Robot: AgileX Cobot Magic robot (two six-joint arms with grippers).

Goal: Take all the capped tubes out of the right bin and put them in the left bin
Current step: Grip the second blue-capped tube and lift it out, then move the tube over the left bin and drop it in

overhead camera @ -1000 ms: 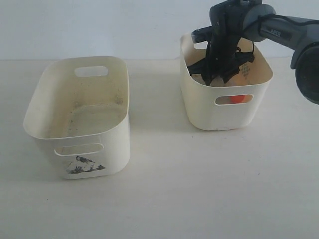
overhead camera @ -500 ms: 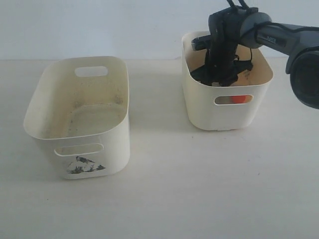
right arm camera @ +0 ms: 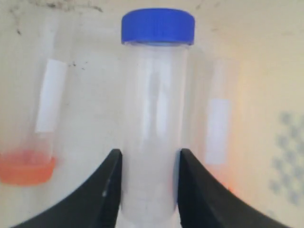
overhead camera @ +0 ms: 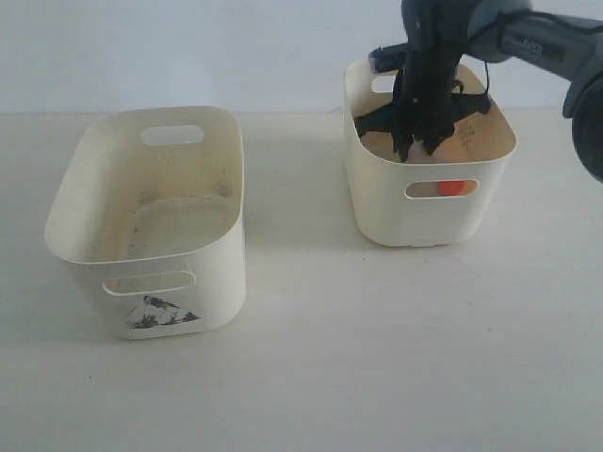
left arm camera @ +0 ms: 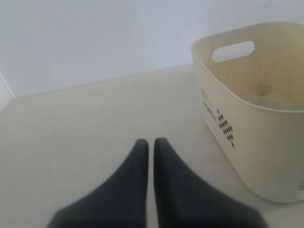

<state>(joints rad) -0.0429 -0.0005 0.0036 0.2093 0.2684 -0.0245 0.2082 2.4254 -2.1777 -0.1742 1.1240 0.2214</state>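
In the right wrist view a clear tube with a blue cap (right arm camera: pixel 156 95) stands between my right gripper (right arm camera: pixel 148 164) fingers, which press on both its sides. An orange-capped tube (right arm camera: pixel 33 142) lies to one side of it. A third clear tube (right arm camera: pixel 217 128) lies on the other side, its cap hidden. The right gripper (overhead camera: pixel 412 141) reaches down inside the right bin (overhead camera: pixel 377 202); orange (overhead camera: pixel 450 186) shows through its handle slot. The left bin (overhead camera: pixel 226 273), with a torn sticker (overhead camera: pixel 158 314), holds no tubes. My left gripper (left arm camera: pixel 150 142) is shut above the table beside the left bin (left arm camera: pixel 247 137).
The two bins stand apart on a pale table (overhead camera: pixel 377 358), with a white wall (overhead camera: pixel 188 47) behind them. The right arm (overhead camera: pixel 528 42) comes in from the upper right. The left arm does not show in the exterior view.
The right gripper dipped deeper into the right bin, then came up a little with the arm more upright. The bins and the left gripper have not moved.
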